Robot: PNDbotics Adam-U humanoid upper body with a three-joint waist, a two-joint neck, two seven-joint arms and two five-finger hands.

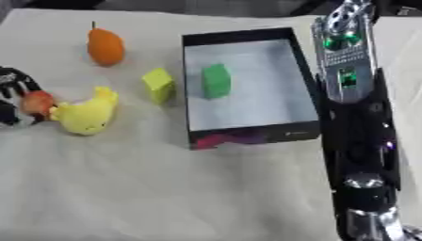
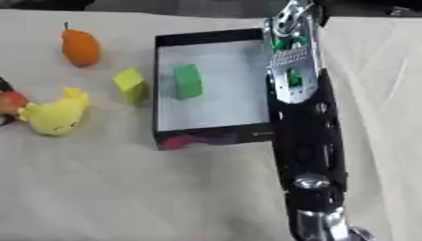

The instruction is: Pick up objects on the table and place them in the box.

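A shallow black-walled rectangular box with a pale floor was positioned on the cream tablecloth, toward the 1 o'clock part of the left eye view. A green rectangular block was found inside the box, on the left half of its floor. A yellow cube-shaped block was located on the cloth just beside the box's left wall, at the 9 o'clock side of the box. An orange pear-shaped fruit with a dark stem was placed at 10 o'clock from the yellow block, apart from it. A yellow soft duck toy lay at 8 o'clock from the yellow block.

The left hand was seen at the view's 9 o'clock edge, its dark fingers curled round a small red rounded object, which touched the duck toy's left side.

The right arm, black with a silver segment and green lights, was extended along the box's right wall from 5 o'clock toward 12 o'clock. The right hand was not shown, so its state could not be told.
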